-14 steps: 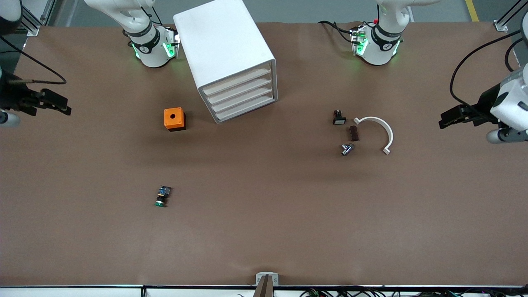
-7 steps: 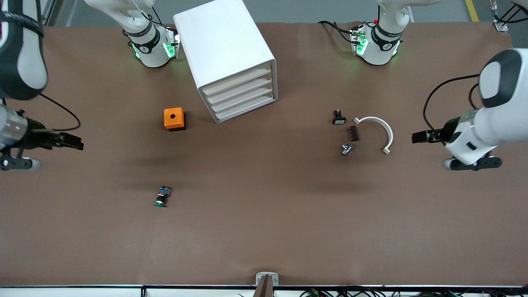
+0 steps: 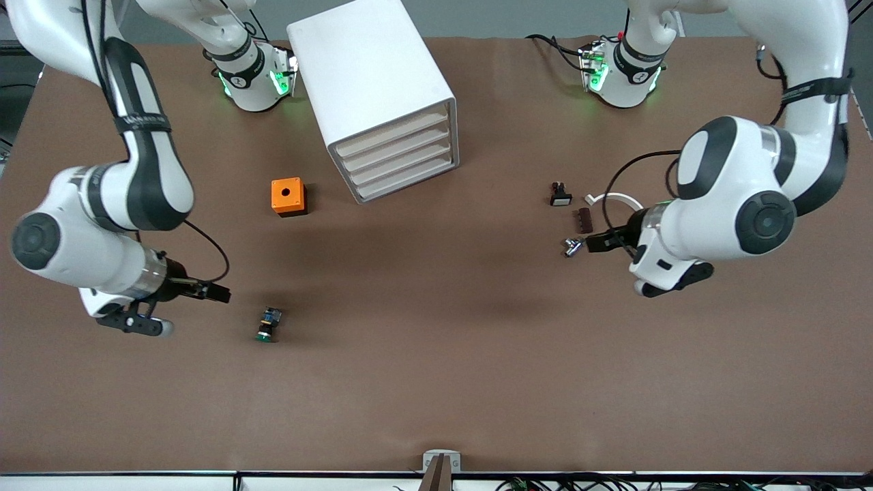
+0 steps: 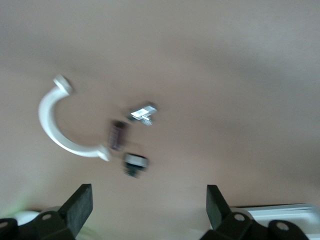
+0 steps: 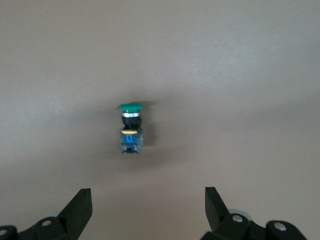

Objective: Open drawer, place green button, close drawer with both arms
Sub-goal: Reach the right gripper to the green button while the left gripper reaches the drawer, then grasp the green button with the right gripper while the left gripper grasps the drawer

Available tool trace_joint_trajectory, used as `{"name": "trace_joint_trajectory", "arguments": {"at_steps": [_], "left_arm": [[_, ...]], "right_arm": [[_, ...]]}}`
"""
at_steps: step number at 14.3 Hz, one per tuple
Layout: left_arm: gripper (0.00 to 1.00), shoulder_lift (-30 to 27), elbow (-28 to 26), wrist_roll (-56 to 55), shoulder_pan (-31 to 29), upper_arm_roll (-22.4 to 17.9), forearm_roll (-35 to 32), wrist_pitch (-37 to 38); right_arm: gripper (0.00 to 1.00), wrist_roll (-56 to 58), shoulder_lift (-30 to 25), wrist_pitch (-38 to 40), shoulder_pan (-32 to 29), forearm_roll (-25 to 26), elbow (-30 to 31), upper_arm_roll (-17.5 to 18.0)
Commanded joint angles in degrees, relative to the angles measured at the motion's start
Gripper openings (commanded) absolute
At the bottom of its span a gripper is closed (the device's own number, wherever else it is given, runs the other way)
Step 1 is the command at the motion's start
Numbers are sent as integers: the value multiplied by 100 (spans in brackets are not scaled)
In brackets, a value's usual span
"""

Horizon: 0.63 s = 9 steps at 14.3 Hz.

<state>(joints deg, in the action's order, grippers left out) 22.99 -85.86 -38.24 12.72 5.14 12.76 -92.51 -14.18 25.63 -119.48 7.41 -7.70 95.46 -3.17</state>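
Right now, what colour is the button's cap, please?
Green; the button shows best in the right wrist view.

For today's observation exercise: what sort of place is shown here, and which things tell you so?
Probably a robotics lab bench: two arms bolted to a brown table, a white drawer unit, and small parts laid out, such as the button and an orange box.

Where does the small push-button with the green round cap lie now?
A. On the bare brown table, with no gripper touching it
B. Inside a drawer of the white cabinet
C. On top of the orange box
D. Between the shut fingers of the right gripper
A: the push-button lies alone on the table; the open right gripper is beside it, apart from it.
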Motion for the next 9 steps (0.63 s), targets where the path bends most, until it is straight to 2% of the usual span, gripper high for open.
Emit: {"name": "trace_joint_trajectory", "arguments": {"at_steps": [1, 6, 9], "left_arm": [[100, 538, 552, -1460, 344, -22, 620, 111], [100, 1373, 737, -4616, 924, -13, 1834, 111], [100, 1944, 904, -5963, 1171, -4, 2309, 111]], "right_arm": [[100, -234, 362, -312, 94, -117, -27, -43], [100, -445, 1047, -1164, 331, -91, 25, -44], [100, -814, 1312, -1473, 542, -30, 25, -70]]}}
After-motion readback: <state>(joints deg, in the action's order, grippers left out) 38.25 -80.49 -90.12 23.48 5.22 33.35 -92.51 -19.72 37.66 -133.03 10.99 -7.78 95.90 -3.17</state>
